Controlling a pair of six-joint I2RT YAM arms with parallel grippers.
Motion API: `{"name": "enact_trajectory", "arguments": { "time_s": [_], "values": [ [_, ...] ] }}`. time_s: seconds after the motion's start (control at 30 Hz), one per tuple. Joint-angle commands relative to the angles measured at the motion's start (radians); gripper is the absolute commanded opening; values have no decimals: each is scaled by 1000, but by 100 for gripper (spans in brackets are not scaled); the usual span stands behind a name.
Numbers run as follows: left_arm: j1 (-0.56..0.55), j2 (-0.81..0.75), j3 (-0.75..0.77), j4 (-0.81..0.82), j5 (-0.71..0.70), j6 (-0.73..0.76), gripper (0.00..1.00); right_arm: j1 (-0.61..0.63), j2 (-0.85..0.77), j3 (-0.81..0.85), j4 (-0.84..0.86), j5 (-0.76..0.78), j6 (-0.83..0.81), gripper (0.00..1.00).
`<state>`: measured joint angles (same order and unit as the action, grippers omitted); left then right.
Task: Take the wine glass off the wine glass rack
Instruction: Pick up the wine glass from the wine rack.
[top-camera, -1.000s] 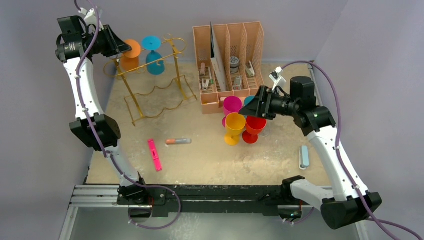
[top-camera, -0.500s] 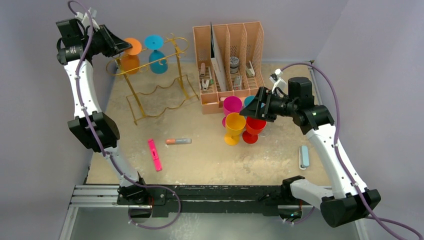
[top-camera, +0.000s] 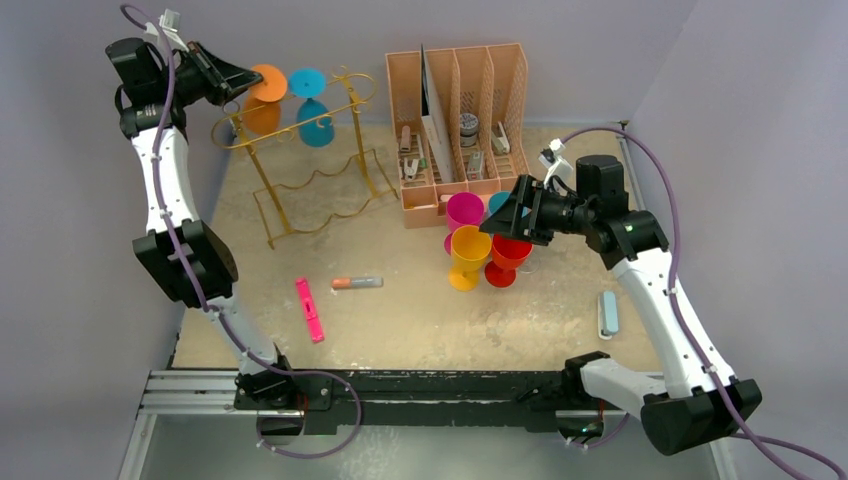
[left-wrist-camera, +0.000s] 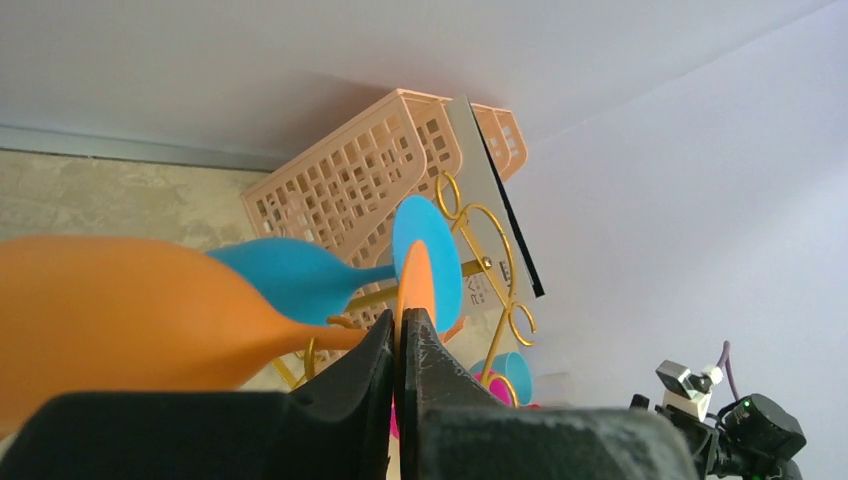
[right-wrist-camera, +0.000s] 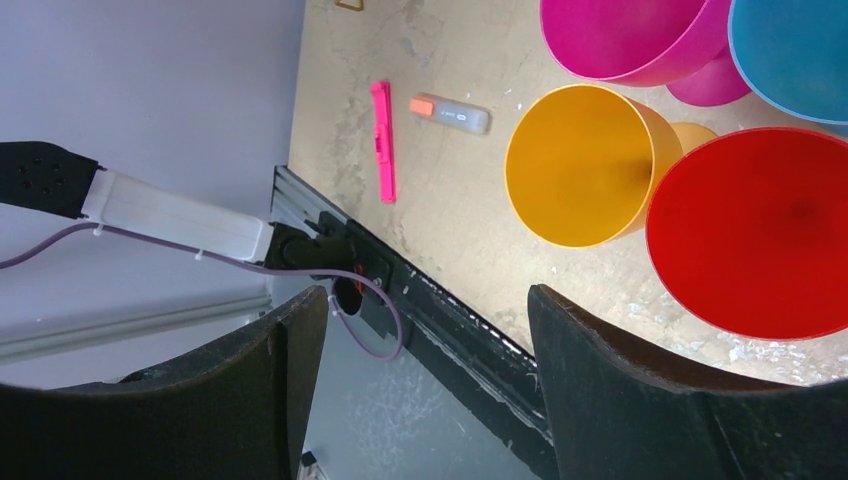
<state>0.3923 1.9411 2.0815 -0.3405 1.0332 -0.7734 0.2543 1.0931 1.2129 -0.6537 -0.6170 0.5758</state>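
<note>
On the gold wire wine glass rack (top-camera: 312, 190) at the back left hang an orange wine glass (top-camera: 266, 86) and a blue wine glass (top-camera: 312, 125), both upside down. My left gripper (top-camera: 238, 80) is shut on the thin foot disc of the orange glass. In the left wrist view the black fingertips (left-wrist-camera: 435, 345) pinch the disc's edge, with the orange glass's bowl (left-wrist-camera: 120, 310) to the left and the blue glass (left-wrist-camera: 290, 280) behind it. My right gripper (top-camera: 500, 218) hangs open and holds nothing, above a yellow cup (right-wrist-camera: 575, 165) and a red cup (right-wrist-camera: 755, 230).
A peach desk organiser (top-camera: 455, 110) stands at the back centre. Magenta (top-camera: 463, 210), yellow (top-camera: 468, 250) and red (top-camera: 508, 252) cups cluster in front of it. A pink highlighter (top-camera: 310, 310), a grey marker (top-camera: 357, 283) and a light blue bar (top-camera: 607, 313) lie on the table.
My left gripper has closed fully on the orange glass's foot and risen a little, taking the glass with it. The right arm has hardly moved.
</note>
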Motion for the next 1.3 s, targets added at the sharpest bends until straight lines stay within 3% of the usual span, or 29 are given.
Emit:
{"name": "enact_trajectory", "arguments": {
  "time_s": [0.0,0.33,0.67,0.87,1.07,1.27],
  "values": [
    [4,-56,-24,153,52,-80,0,-1,-15,20,-3,10,0,76],
    [9,-63,-44,164,12,-94,0,-1,-24,22,-16,17,-3,76],
    [21,-44,-54,265,-22,-200,0,-1,-29,23,-25,22,-5,76],
    [24,-76,-49,284,-6,-151,0,-1,-36,23,-28,18,-16,71],
    [23,-136,-11,123,-97,35,0,-1,-30,24,-24,7,-16,70],
    [24,-207,-40,118,-108,144,0,-1,-32,18,-19,-1,-16,70]
  ]
}}
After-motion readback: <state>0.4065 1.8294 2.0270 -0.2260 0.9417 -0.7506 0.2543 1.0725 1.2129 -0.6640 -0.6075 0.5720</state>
